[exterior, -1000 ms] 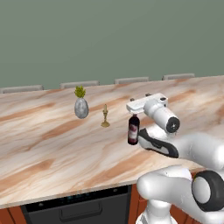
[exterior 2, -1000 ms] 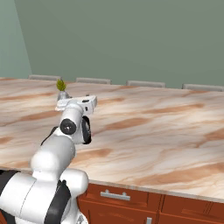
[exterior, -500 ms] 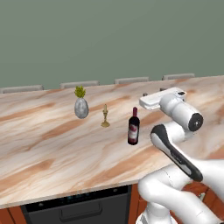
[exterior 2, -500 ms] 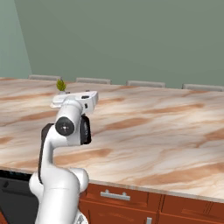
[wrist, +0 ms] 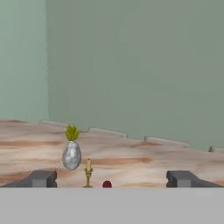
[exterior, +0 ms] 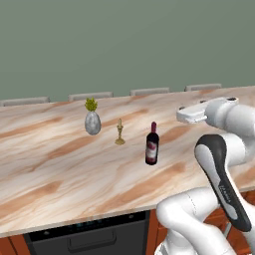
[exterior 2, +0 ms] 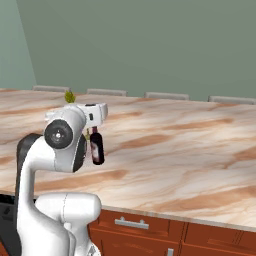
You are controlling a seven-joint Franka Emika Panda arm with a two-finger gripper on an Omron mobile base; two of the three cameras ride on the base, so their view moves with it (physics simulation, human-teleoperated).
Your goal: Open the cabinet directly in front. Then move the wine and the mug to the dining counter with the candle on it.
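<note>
While the two-finger gripper (wrist: 111, 179) gaped empty, the dark glass wine bottle (exterior: 152, 144) stood upright.
Veined beige marble dining counter (exterior: 60, 164); slender brass candlestick (exterior: 119, 133) just left.

Both base views look forward and down over the beige veined marble desk (exterior: 60, 169), sharing the dark red-labelled wine bottle (exterior: 152, 144); the hand view looks level, low across it.

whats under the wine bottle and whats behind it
The wine bottle stands upright on the dining counter. Behind it lie bare marble, then grey chair backs and the green wall. The bottle's base hides its contact patch.
</note>
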